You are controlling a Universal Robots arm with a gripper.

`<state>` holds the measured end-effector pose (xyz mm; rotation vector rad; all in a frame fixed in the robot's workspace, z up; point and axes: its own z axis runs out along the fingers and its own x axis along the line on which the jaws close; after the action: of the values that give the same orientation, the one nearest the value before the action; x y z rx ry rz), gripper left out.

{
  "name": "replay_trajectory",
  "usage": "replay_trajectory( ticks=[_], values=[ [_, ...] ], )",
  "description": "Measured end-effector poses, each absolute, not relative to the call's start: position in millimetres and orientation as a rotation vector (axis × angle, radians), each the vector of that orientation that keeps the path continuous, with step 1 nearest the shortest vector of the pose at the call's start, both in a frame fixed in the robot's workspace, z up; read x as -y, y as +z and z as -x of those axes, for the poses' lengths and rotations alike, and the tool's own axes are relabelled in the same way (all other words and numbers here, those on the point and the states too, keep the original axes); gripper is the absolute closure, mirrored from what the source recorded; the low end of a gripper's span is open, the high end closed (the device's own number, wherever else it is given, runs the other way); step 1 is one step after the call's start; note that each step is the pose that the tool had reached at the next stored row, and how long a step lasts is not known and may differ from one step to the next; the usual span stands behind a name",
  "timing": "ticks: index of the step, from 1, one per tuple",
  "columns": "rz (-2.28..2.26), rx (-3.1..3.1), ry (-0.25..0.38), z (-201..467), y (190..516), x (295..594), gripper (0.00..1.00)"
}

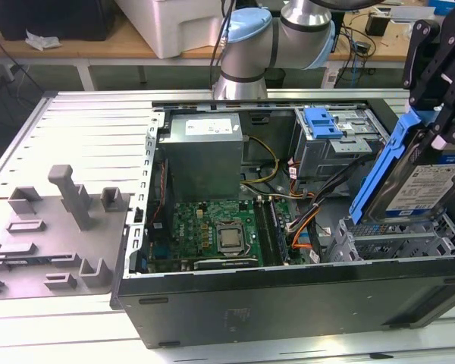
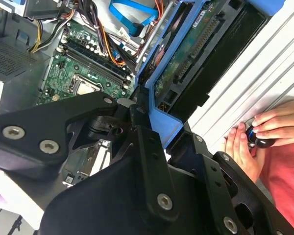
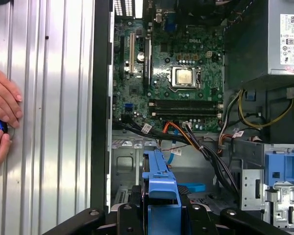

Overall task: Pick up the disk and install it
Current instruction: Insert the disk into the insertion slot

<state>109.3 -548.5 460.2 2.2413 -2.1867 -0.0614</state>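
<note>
Exterior view: jaws tight on the tilted disk [image 1: 432, 186] over the grey drive cage [image 1: 394, 241], cable bundle [image 1: 327, 189] close beside

The arm [image 1: 246, 42] bends at its elbow, its claw [image 1: 437, 120] raised and clamped on the disk [image 1: 423, 182].

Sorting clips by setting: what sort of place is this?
Probably an electronics lab or workshop: an open computer case lies on a metal table, a wooden workbench stands behind, and the gripper holds the disk over the case.
</note>
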Motion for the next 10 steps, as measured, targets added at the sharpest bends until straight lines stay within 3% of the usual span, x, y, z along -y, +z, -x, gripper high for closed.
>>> replay_trajectory(
  ticks=[10],
  values=[
    [-2.231,2.197,-0.062,-108.7,459.3,548.6,0.63]
  ],
)
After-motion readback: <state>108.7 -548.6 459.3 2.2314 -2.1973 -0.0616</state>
